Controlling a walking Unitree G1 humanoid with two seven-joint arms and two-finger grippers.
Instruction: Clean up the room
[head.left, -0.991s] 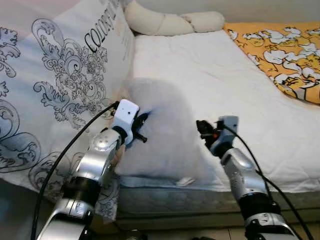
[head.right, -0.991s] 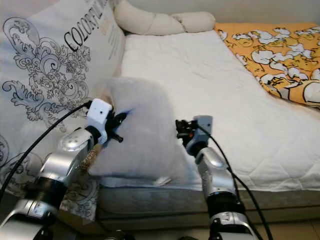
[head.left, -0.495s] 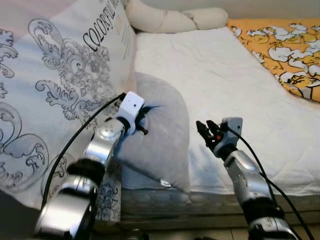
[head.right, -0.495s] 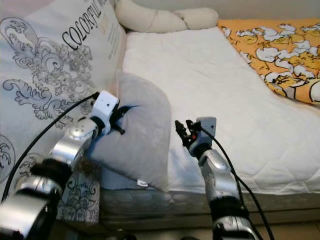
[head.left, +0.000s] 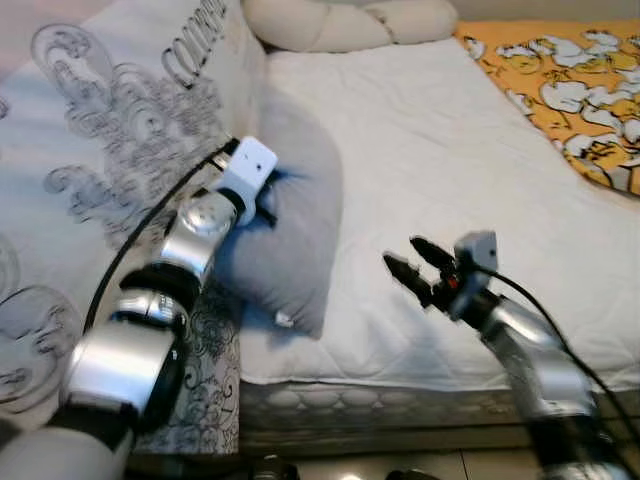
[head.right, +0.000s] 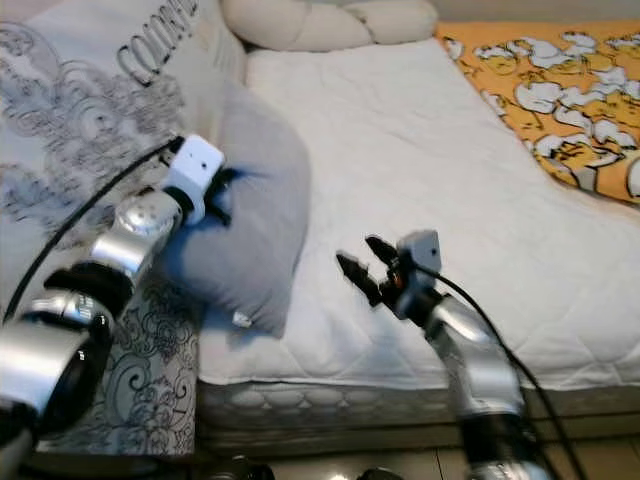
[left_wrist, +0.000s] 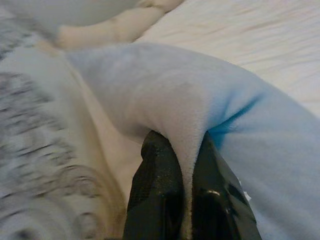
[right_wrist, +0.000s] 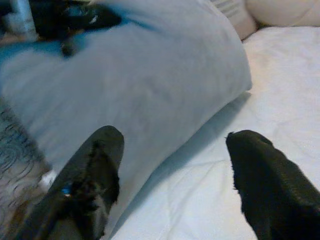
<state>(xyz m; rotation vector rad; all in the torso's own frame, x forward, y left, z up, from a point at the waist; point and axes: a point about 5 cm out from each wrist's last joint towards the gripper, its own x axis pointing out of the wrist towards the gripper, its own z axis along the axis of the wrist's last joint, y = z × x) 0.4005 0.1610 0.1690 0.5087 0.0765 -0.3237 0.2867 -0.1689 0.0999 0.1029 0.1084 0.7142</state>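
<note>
A grey pillow (head.left: 300, 210) leans on the white mattress (head.left: 450, 160) against a large patterned cushion (head.left: 100, 190). My left gripper (head.left: 268, 195) is shut on the pillow's upper left edge. In the left wrist view a fold of the grey pillow (left_wrist: 200, 110) is pinched between the two black fingers (left_wrist: 157, 195). My right gripper (head.left: 402, 254) hovers open over the mattress, to the right of the pillow and apart from it. The right wrist view looks between its spread fingers (right_wrist: 95, 170) at the pillow (right_wrist: 130, 85).
A cream bolster (head.left: 340, 22) lies along the head of the bed. An orange duck-patterned blanket (head.left: 585, 90) covers the far right. The mattress's front edge (head.left: 400, 385) runs below my right arm. Bare white mattress stretches between the pillow and the blanket.
The left gripper has pulled the grey pillow up and left against the patterned cushion. The right gripper has drawn back from the pillow and risen. The camera has also shifted.
</note>
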